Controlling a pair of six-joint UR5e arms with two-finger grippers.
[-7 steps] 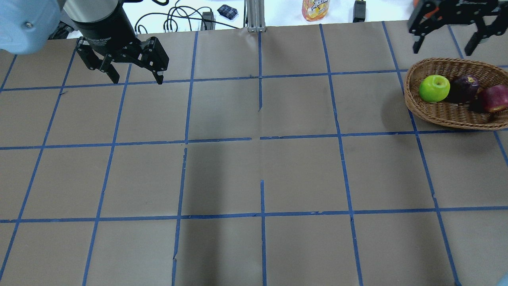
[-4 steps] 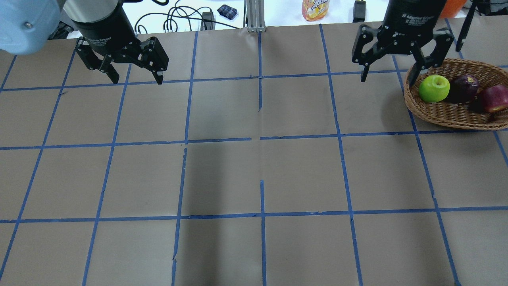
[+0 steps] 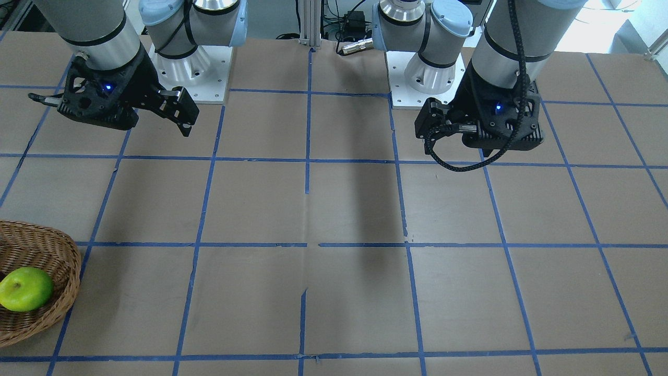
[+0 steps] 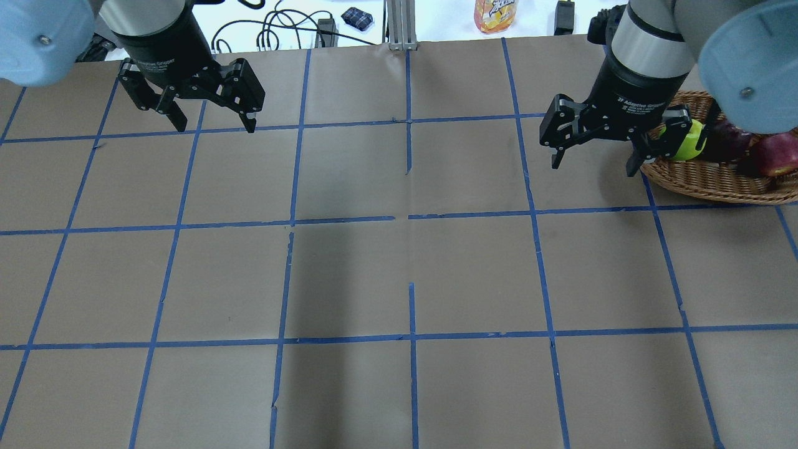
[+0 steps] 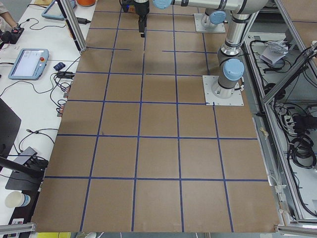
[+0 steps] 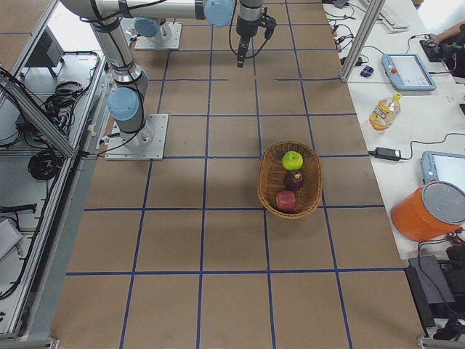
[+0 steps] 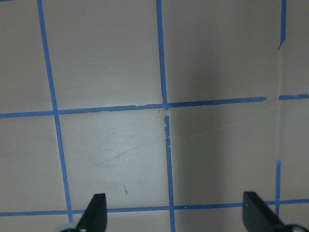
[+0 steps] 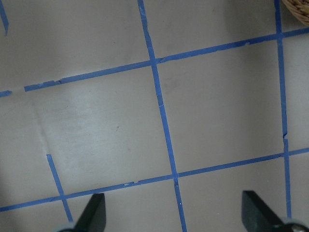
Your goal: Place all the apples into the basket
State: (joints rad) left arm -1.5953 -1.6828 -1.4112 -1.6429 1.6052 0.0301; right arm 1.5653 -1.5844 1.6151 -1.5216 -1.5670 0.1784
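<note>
The wicker basket (image 4: 717,182) stands at the table's far right and holds all three apples: the green apple (image 4: 694,142), the dark maroon apple (image 4: 728,141) and the red apple (image 4: 777,154). In the right exterior view they lie in a row in the basket (image 6: 311,196). My right gripper (image 4: 592,169) is open and empty, hovering just left of the basket, and partly hides the green apple. A corner of the basket's rim (image 8: 297,7) shows in the right wrist view. My left gripper (image 4: 217,128) is open and empty over the far left of the table.
Beyond the table's far edge lie a juice bottle (image 4: 495,14), cables (image 4: 280,28) and a small dark pouch (image 4: 357,17). An orange bucket (image 6: 429,211) and tablets stand on the side bench. Blue tape lines grid the brown table (image 4: 411,268).
My right gripper has moved from the far right corner leftward and toward the robot, staying open, and now hangs left of the basket. The left gripper and the apples have not moved.
</note>
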